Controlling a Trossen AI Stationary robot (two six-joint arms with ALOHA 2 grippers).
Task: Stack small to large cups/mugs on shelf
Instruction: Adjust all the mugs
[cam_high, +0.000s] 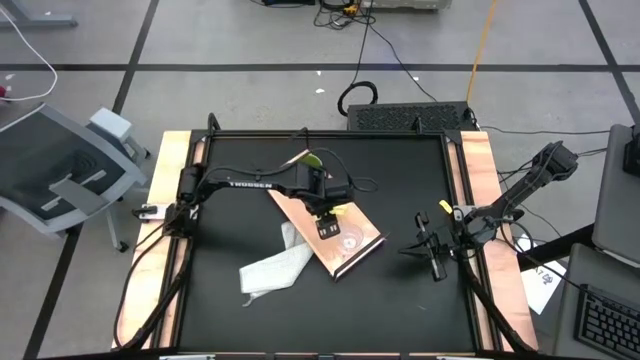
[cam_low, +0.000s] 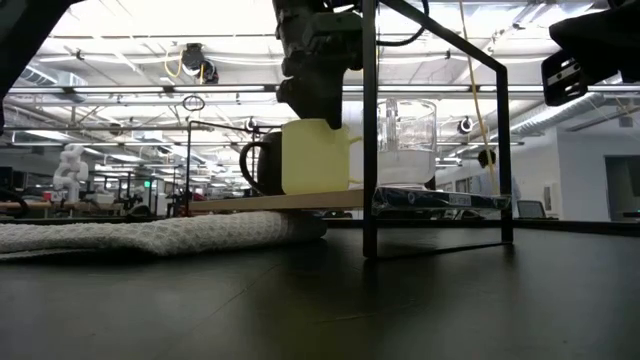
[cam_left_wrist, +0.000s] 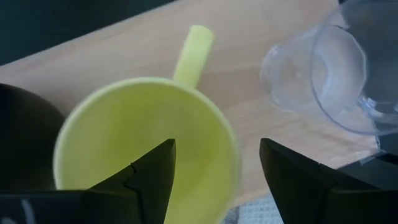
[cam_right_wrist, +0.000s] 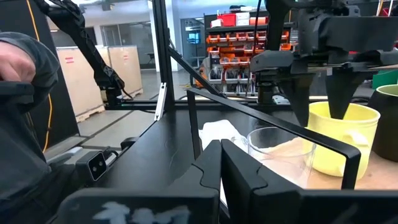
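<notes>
Left wrist view: left gripper (cam_left_wrist: 214, 171), jaws spread, straddles yellow mug's (cam_left_wrist: 143, 143) rim at shelf's (cam_left_wrist: 249, 43) center; next, pinch and lift. Right jaws pressed together.

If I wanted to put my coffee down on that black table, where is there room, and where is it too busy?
Free: the black tabletop nearest the camera, below the white cloth, and the stretch between the wooden board and the right end effector. Crowded: the board itself, where the yellow mug, dark mug and clear cup sit close together under the open left end effector.
</notes>
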